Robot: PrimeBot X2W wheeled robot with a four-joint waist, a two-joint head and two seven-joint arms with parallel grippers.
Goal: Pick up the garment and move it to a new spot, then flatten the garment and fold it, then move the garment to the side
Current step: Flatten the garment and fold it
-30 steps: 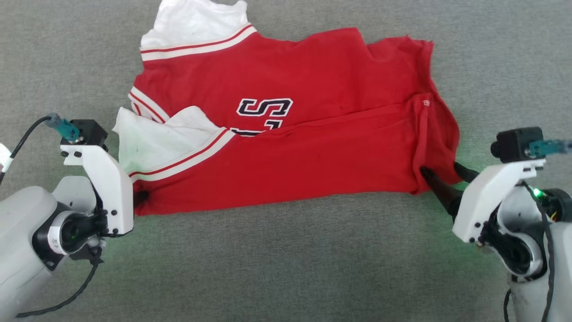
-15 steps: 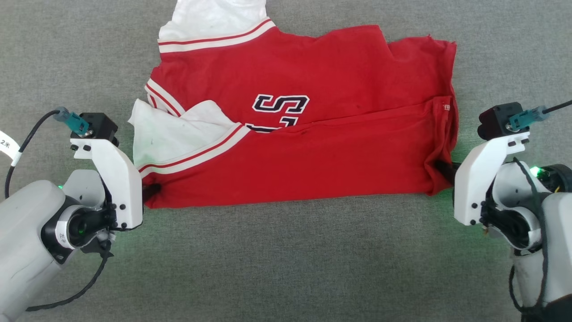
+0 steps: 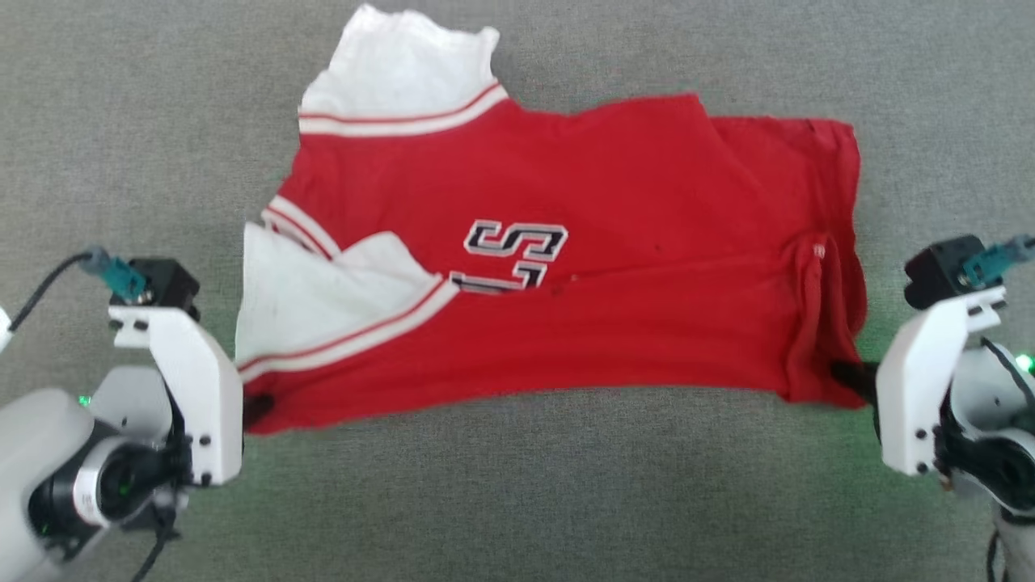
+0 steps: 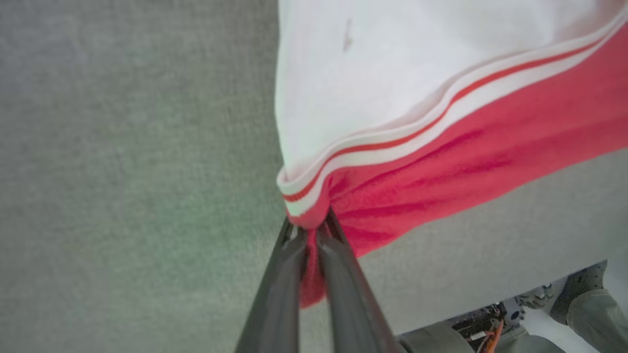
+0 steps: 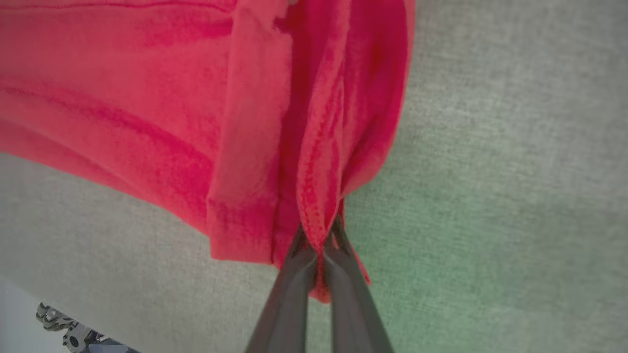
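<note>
Folding | I'm pinching the garment by its near corners, left gripper and right gripper | next: opening both to let it go

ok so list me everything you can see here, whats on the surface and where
shirt: one, red with white sleeves and striped trim, spread across the middle of the surface, near edge folded up over part of the lettering
surface: one, grey and cloth-like, under the shirt
wires: count unclear, orange and white, past the surface's edge at the left wrist view's bottom right
left gripper: one, dark fingers, shut on the shirt's near left corner
right gripper: one, dark fingers, shut on the shirt's near right corner
left arm: one, pale grey, head view's lower left
right arm: one, pale grey, head view's lower right
</note>
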